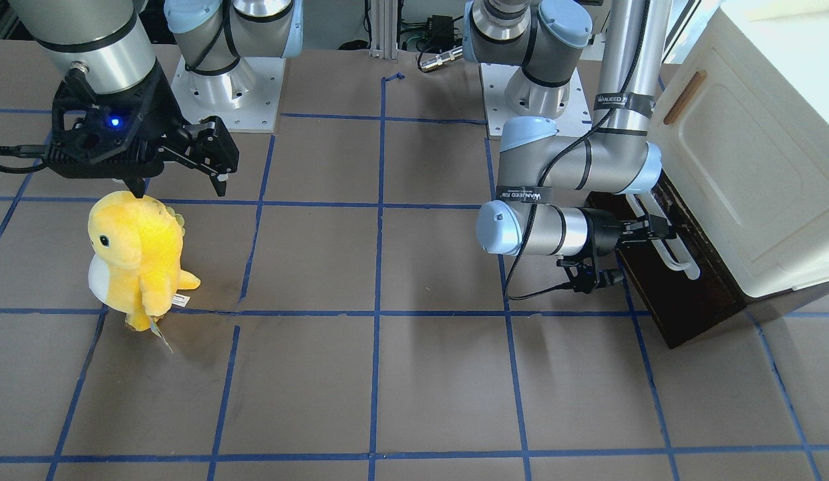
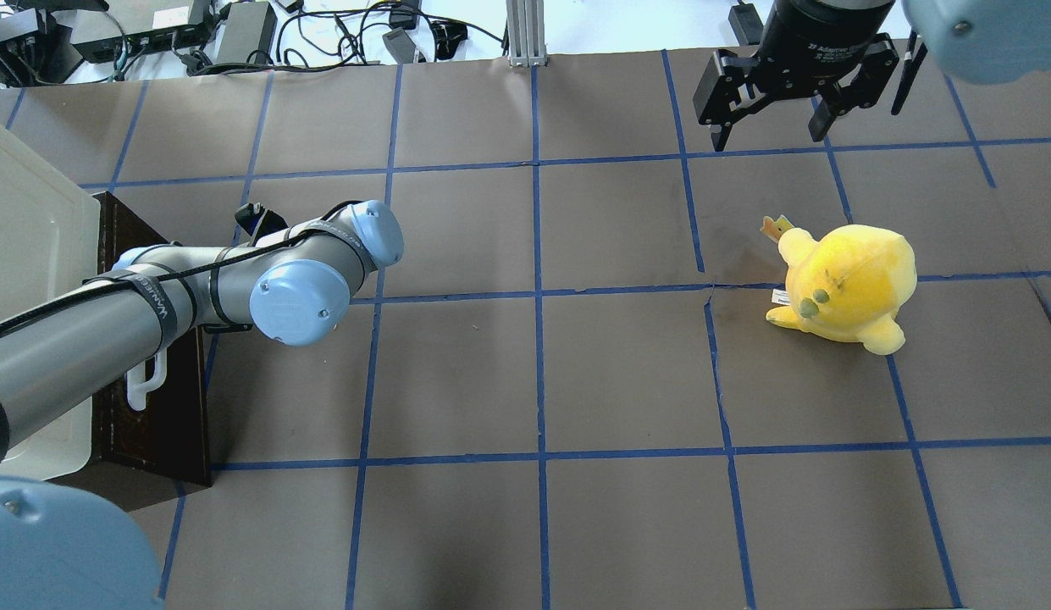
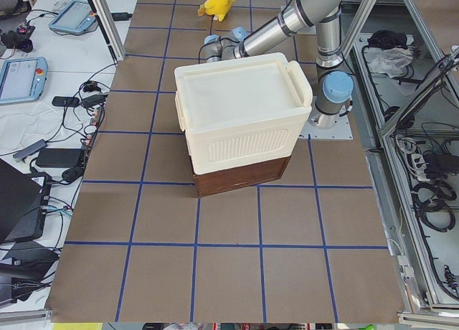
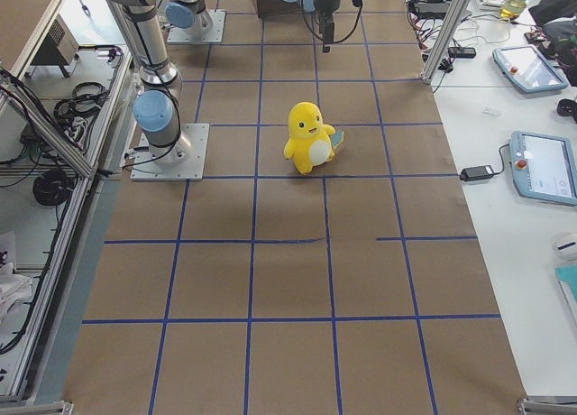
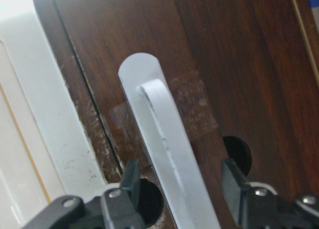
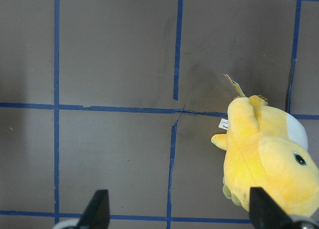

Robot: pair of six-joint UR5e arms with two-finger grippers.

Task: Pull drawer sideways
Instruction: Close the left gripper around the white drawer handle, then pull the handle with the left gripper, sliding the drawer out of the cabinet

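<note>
Grasp step: left pincer (image 5: 180,176) wide, straddling handle (image 5: 164,129) of drawer (image 1: 661,300), under cabinet (image 1: 741,167) at left end of surface (image 1: 421,280). Next, likely: close on handle, pull outward. Right pincer (image 2: 771,127) wide, idle near plush (image 2: 847,284).

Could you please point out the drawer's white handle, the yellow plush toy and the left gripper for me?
white handle (image 5: 169,149): left wrist view, middle of the bar.
yellow plush toy (image 1: 137,247): front-facing view, its body.
left gripper (image 5: 182,173): left wrist view, midway between its fingertips.

Cream cabinet (image 3: 240,104) atop brown drawer (image 3: 240,179), L arm (image 3: 287,21) behind, yellow plush (image 3: 219,0) far end
</note>
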